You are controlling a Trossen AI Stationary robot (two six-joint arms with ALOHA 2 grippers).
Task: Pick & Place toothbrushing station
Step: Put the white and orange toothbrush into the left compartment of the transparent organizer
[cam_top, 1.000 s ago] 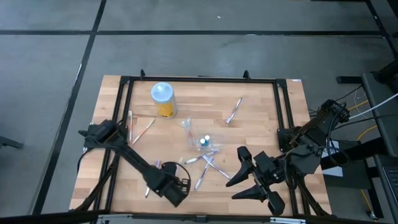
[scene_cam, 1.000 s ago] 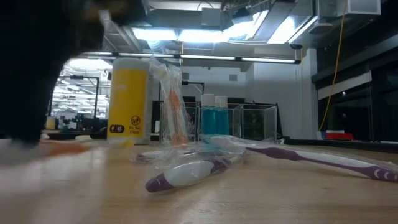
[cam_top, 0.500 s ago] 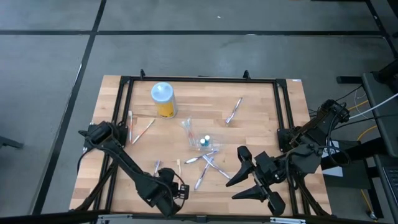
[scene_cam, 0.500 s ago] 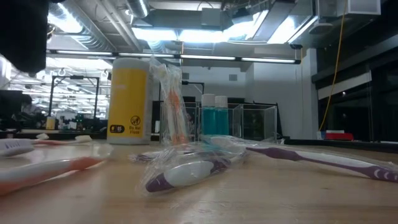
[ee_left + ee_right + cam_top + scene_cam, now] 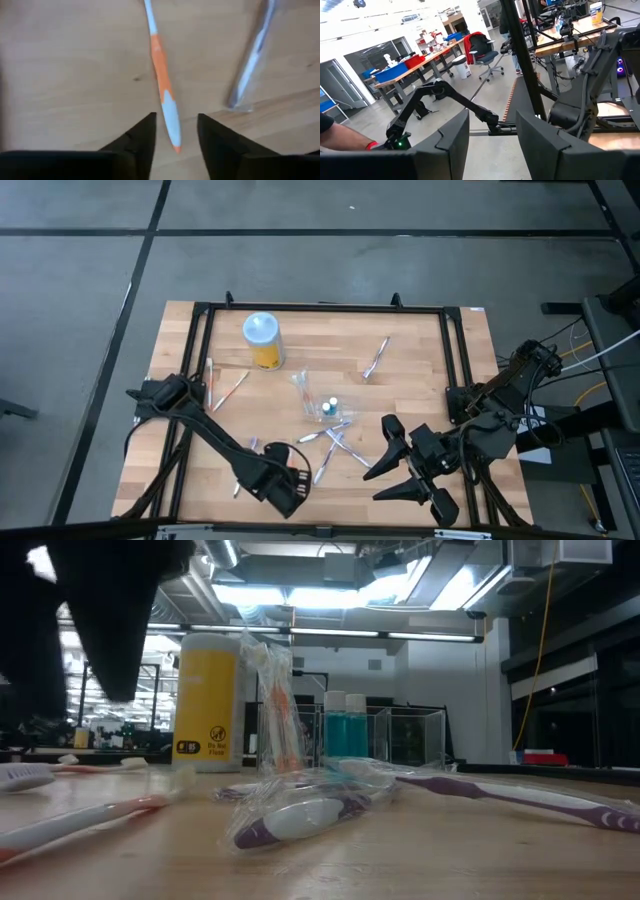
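Left pincer [image 5: 175, 131] spread over slim, seemingly smooth orange-white toothbrush [image 5: 161, 85].

My left claw [image 5: 288, 485] hangs low over the near side, fingers parted, pointing down. My right claw [image 5: 398, 464] waits, open, off at right.

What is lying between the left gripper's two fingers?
In the left wrist view, the orange toothbrush lies on the table between the open left gripper's fingers.
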